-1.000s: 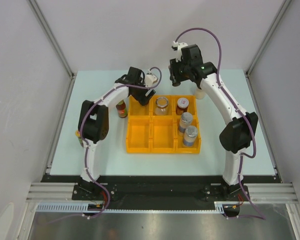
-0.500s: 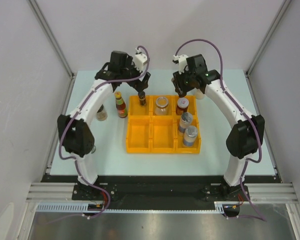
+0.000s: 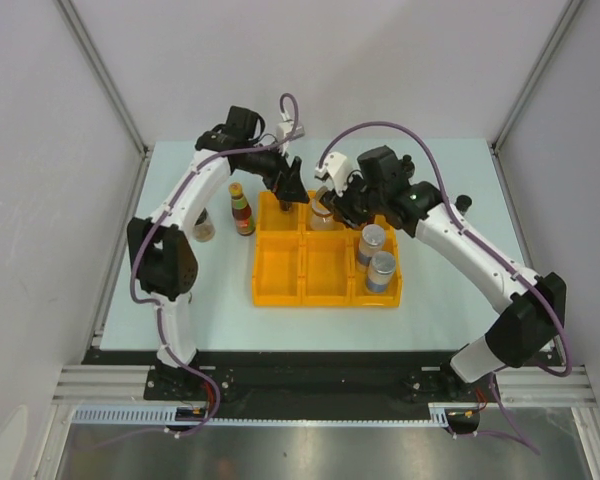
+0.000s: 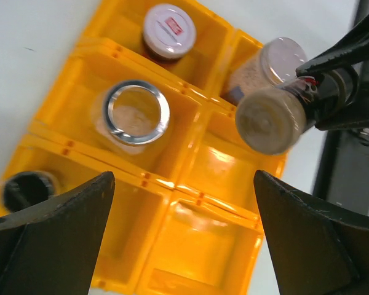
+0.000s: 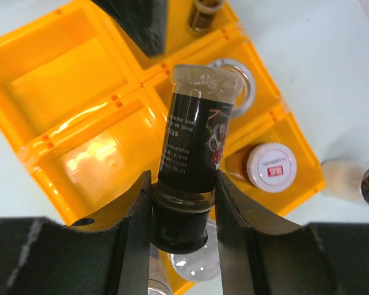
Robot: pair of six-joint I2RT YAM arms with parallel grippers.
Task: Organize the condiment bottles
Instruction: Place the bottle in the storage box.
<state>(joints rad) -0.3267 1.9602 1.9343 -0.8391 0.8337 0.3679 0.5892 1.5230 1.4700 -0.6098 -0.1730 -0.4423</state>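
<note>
Findings, left to right.

Off the tray, on the table at the left: one squat jar [image 3: 204, 228] and one slim red sauce bottle [image 3: 242, 212], both upright and not yet sorted.

My left gripper [image 4: 181, 184] hangs over the back-left part of the yellow tray [image 3: 278, 272], jaws spread wide and holding nothing. Below it a dark-capped bottle [image 4: 26, 189] stands in the back-left compartment. A silver-lidded jar [image 4: 136, 112] is in the back-middle compartment and a white-lidded jar [image 4: 169, 29] in the back-right.

My right gripper [image 5: 183, 178] is clenched on a dark-labelled spice bottle [image 5: 197, 132], carried in the air above the back row. I cannot tell which compartment lies directly beneath it. Two blue-labelled shakers [image 3: 371, 243] stand at the tray's right side.

Step in hand, as I judge it: delivery of the held bottle to my left gripper.

Orientation: the grip is on the bottle's dark end. Its long axis runs out along my fingers, tilted rather than upright, with the pale end leading towards my left arm.

Next move calls for bringing the bottle's pale end between my left fingers and closing them on it.
</note>
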